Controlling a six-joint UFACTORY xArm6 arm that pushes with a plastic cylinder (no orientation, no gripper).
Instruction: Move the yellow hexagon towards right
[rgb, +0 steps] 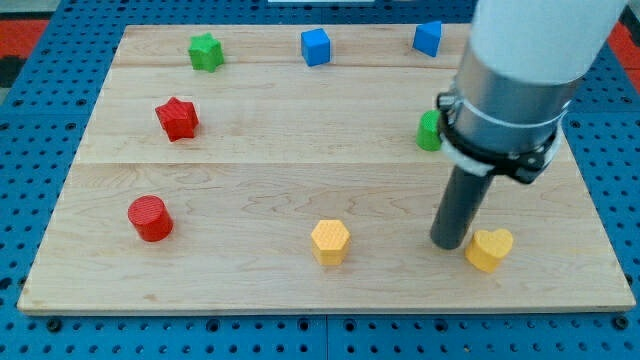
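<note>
The yellow hexagon (330, 241) lies on the wooden board (250, 190) near the view's bottom, a little right of centre. My tip (449, 243) rests on the board well to the hexagon's right, apart from it. A yellow heart (489, 248) lies just right of the tip, very close to it or touching.
A green block (429, 131) is partly hidden behind the arm at the right. A red star (177, 118) and a red cylinder (150, 218) sit on the left. A green star (206, 52), a blue cube and a blue triangle (315, 46) (428, 38) line the top edge.
</note>
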